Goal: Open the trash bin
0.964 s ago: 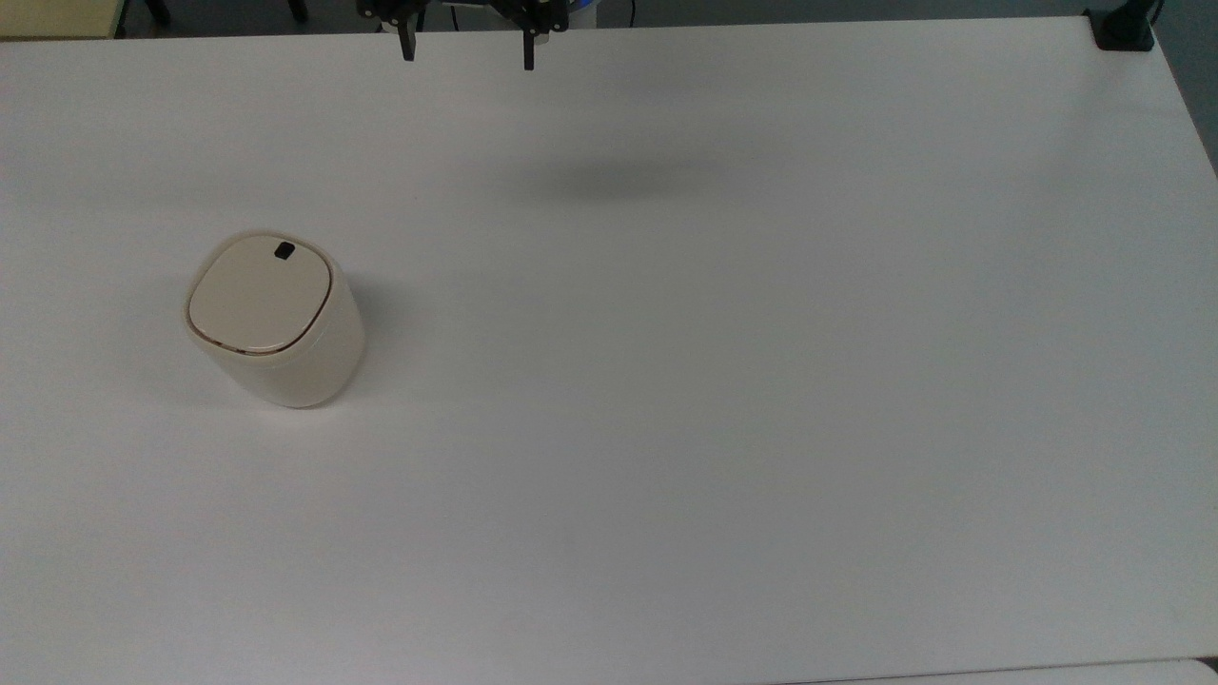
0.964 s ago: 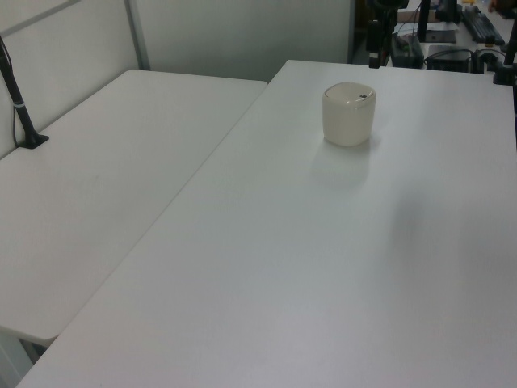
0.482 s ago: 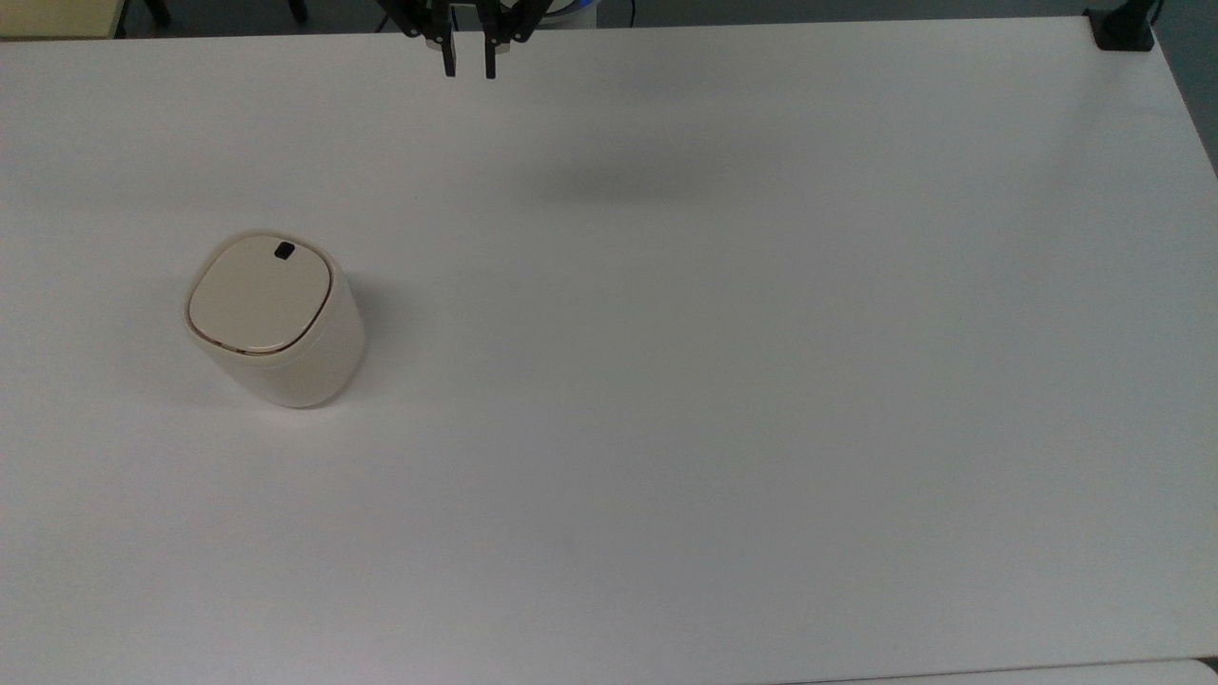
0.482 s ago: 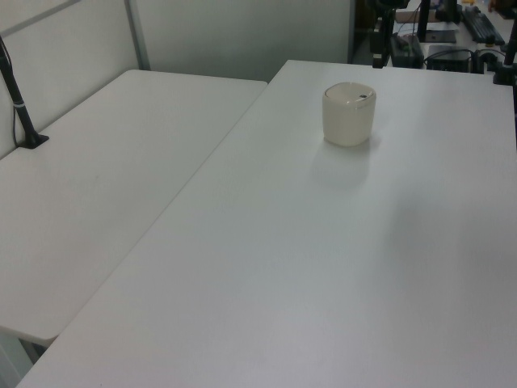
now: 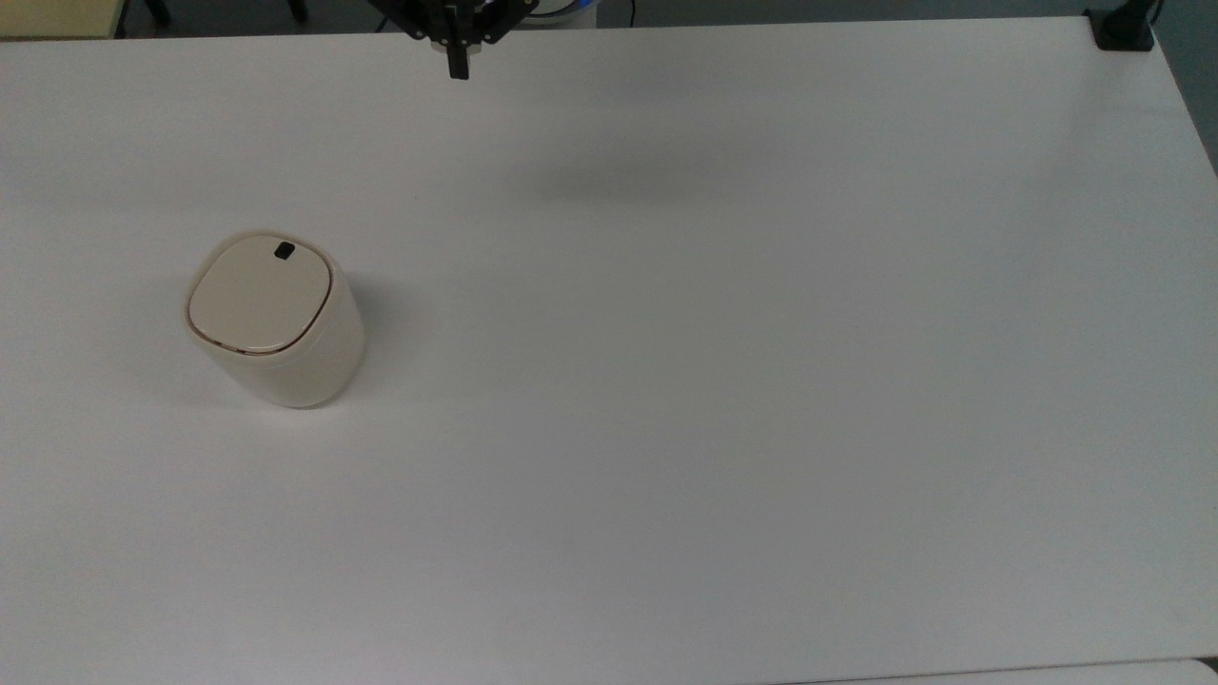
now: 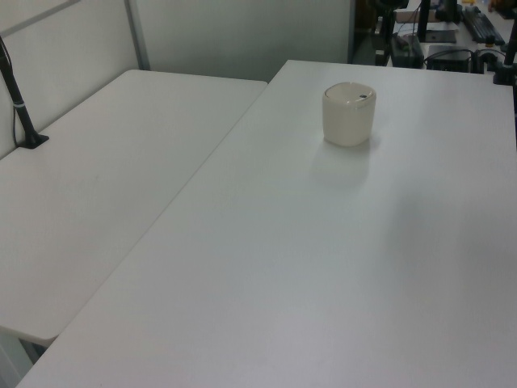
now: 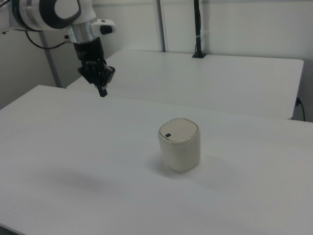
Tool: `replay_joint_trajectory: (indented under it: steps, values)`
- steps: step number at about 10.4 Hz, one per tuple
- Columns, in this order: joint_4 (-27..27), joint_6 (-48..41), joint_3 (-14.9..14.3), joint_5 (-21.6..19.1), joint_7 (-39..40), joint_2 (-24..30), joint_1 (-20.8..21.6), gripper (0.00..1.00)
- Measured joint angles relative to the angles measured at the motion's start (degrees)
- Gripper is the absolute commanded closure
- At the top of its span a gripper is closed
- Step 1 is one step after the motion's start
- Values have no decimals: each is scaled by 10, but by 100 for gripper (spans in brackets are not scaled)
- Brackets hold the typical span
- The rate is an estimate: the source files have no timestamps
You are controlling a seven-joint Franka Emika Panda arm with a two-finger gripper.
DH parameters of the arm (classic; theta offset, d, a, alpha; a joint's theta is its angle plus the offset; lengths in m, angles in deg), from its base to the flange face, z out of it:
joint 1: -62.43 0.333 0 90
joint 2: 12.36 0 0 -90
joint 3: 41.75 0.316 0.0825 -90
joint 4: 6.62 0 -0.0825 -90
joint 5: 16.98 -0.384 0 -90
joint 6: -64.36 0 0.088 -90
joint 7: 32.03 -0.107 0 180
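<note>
Fingers (image 5: 458, 68) pressed together, arm cut off by top view's edge; trash bin (image 5: 276, 319) lid down.

One trash bin (image 5: 274, 319), one black button (image 5: 284, 250) at its lid's twelve o'clock edge, one gripper (image 5: 458, 68) and two white tables (image 7: 73, 161) are counted.

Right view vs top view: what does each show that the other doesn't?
Right view alone: the arm's white wrist and links above the gripper, a second table behind, and a black pole standing on it.
Top view alone: the whole lid outline from above and a black clamp at the table's far corner.
Both: the closed bin with its black button on the white table, and the gripper, fingers together, well apart from the bin.
</note>
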Motion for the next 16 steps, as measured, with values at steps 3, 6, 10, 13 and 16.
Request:
replay_joint_trajectory:
  steps: [3, 6, 10, 13, 16]
  values:
    - [0, 26, -3, 0, 0, -11, -71, 100]
    - [1, 89, -5, 0, 2, -36, -141, 100]
    - [1, 141, -5, -9, -19, -70, -189, 100]
    - [3, 175, -5, -10, -40, -108, -202, 100]
    - [3, 204, -4, -37, -55, -139, -208, 100]
